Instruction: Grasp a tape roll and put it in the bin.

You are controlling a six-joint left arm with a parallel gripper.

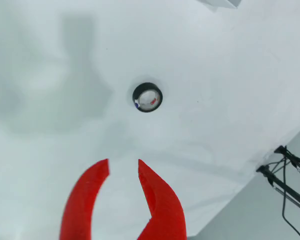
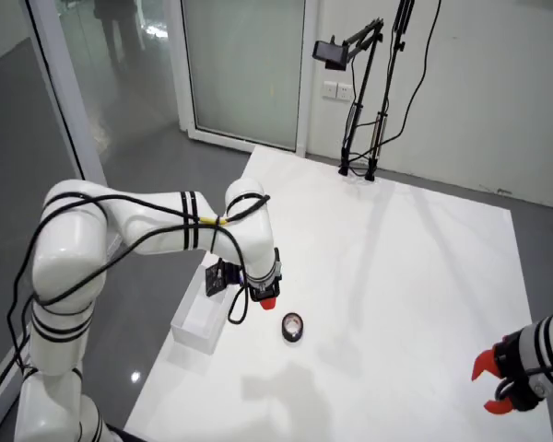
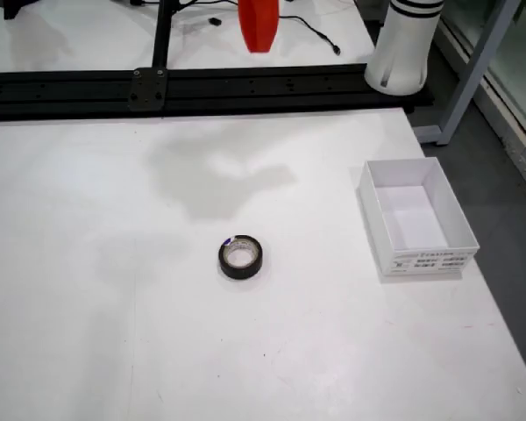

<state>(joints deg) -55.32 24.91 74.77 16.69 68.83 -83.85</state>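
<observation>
A black tape roll (image 1: 147,97) lies flat on the white table; it also shows in the side view (image 2: 293,327) and the overhead view (image 3: 240,257). My red gripper (image 1: 123,167) is open and empty, held well above the table and short of the roll. In the side view the gripper (image 2: 267,296) hangs between the roll and the white bin (image 2: 198,322). In the overhead view only a red finger (image 3: 259,22) shows at the top edge. The bin (image 3: 425,259) stands open and empty to the right of the roll there.
A second arm's red gripper (image 2: 498,378) rests at the table's right edge. A camera stand (image 2: 359,101) stands at the table's far end. A black stand (image 1: 287,172) sits past the table edge. Black rails (image 3: 202,88) run along one side.
</observation>
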